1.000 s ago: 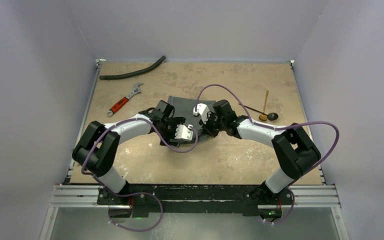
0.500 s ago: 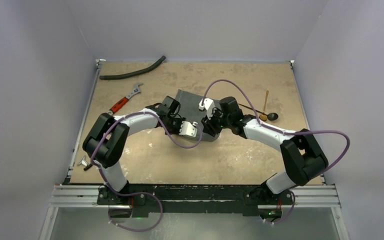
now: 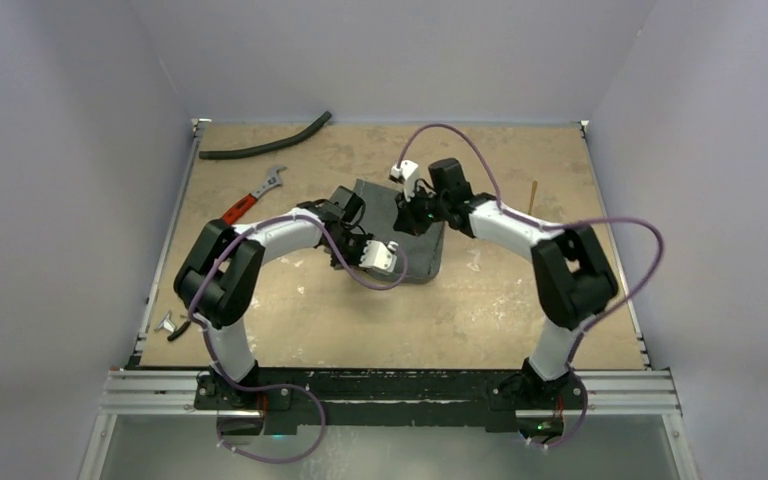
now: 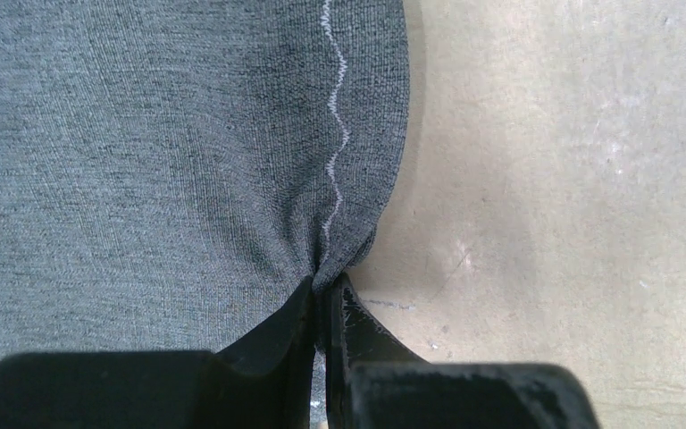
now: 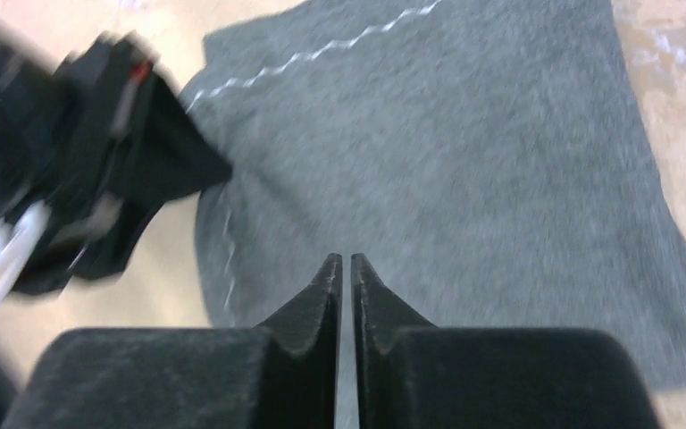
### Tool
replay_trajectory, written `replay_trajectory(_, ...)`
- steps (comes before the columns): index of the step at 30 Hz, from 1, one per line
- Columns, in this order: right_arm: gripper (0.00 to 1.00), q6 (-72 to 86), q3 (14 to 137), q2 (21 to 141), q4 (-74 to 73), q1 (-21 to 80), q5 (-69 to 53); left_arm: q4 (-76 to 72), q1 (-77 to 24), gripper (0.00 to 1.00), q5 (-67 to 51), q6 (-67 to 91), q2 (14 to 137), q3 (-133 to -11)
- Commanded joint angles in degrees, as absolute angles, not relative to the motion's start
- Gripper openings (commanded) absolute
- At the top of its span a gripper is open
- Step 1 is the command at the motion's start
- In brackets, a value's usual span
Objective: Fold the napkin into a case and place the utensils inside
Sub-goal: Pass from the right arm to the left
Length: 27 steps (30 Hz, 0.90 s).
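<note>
Tan worktop [image 3: 520, 300] fills the walled cell, with a black curved hose [image 3: 265, 145] and a red-handled metal wrench [image 3: 250, 200] lying unused at upper left. At centre, the left fingers [image 4: 366, 335] are clamped tight on the left-hand hem of the grey cloth napkin [image 4: 143, 134], puckering its pale zigzag stitching. That pinch at the edge looks meant for carrying the side over into a fold. The right fingers [image 5: 313, 304] hover over the napkin's far part, drawn almost together with only a thin slit between them. No cloth is caught there. At right, a thin gold-tan utensil [image 3: 534, 192] lies apart from the napkin, outside it.
</note>
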<state>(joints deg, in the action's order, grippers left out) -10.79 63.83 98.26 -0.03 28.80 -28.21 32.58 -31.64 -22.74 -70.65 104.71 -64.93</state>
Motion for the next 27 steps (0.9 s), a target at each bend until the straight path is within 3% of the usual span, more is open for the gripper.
replay_trajectory(1,0.06,-3.4,73.5,109.7,2.6,28.3,-33.3,36.5,-31.6,0.00,-21.0,-72.3,103.3,-61.3)
replay_trajectory(11,0.01,4.1,79.7,120.8,6.7,26.8,-49.8,38.3,-31.6,0.00,-21.3,-73.0,100.3,-60.2)
replay_trajectory(27,0.00,5.3,77.1,125.0,11.2,28.3,-49.3,41.8,-31.6,0.00,-21.4,-71.2,95.9,-61.1)
